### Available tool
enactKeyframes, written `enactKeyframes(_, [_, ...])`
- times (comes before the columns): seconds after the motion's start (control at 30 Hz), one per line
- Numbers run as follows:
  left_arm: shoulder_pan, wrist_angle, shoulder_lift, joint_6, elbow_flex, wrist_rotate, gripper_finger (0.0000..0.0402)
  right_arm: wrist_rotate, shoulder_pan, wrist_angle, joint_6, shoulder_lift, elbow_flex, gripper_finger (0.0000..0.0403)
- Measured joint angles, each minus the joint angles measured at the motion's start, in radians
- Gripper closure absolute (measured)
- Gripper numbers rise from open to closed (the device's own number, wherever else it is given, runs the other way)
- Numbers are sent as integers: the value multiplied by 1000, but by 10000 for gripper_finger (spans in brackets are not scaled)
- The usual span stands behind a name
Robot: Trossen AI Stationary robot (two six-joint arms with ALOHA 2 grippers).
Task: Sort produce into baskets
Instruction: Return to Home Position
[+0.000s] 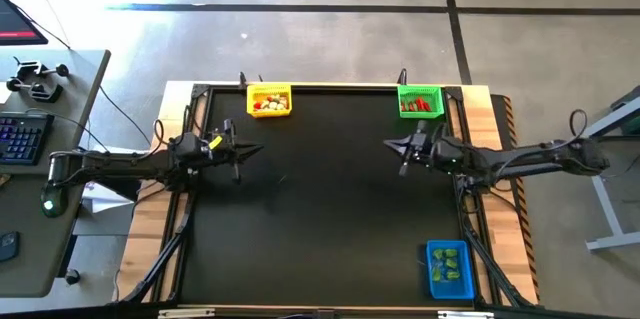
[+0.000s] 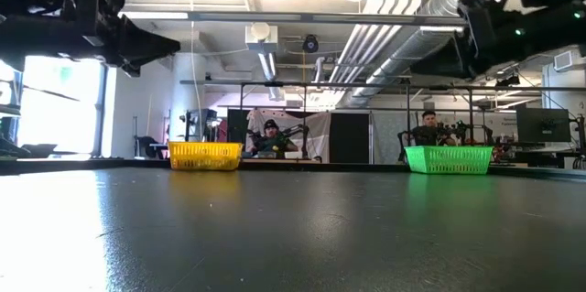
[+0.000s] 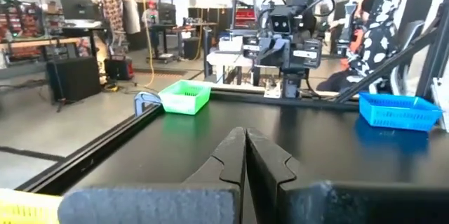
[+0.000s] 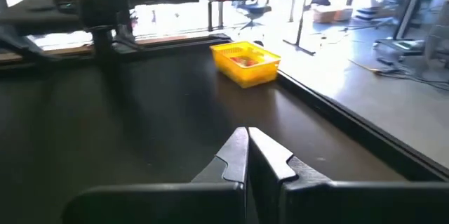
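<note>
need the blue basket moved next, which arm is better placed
Right: the blue basket lies on that arm's side, nearer the right gripper than the left gripper; both are shut and empty.

left arm (image 1: 120,162) raised, reaching inward | left gripper (image 1: 250,149) fingers pressed together | right arm (image 1: 520,159) raised, reaching inward | right gripper (image 1: 391,144) fingers pressed together

Worktop (image 1: 320,229): lying dark between the two arms.
Yellow basket (image 1: 269,88): sitting at the upper edge, left, holding cream and red bits (image 1: 268,105).
Green basket (image 1: 420,89): sitting at the upper edge, right, holding red pieces (image 1: 422,106).
Blue basket (image 1: 450,245): sitting in the lower right corner, holding green chunks (image 1: 450,271).
Left pincer (image 1: 256,147): pointing inward over the left half.
Right pincer (image 1: 389,143): pointing inward, near the green basket.
</note>
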Motion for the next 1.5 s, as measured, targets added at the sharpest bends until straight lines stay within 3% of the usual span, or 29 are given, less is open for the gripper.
enactKeyframes(0.4, [-67,-290,-260,-16,1,-140,402,125,98,-85,5,-301,-153,403])
enactKeyframes(0.6, [-78,-510,-514,-9,2,-222,402,28,101,-243,35,-513,-179,403])
enactKeyframes(0.9, [-77,-515,-512,38,6,-208,402,-162,-96,-326,-18,-689,-179,403])
enactKeyframes(1.17, [-49,-519,-512,79,6,-231,402,-163,-208,-329,-14,-649,-179,403])
enactKeyframes(1.33, [-39,-635,-512,76,57,-211,402,-197,-192,-334,-41,-728,-179,403])
enactKeyframes(1.5, [-59,-699,-513,91,133,-122,402,-94,-160,-322,-102,-736,-179,403])
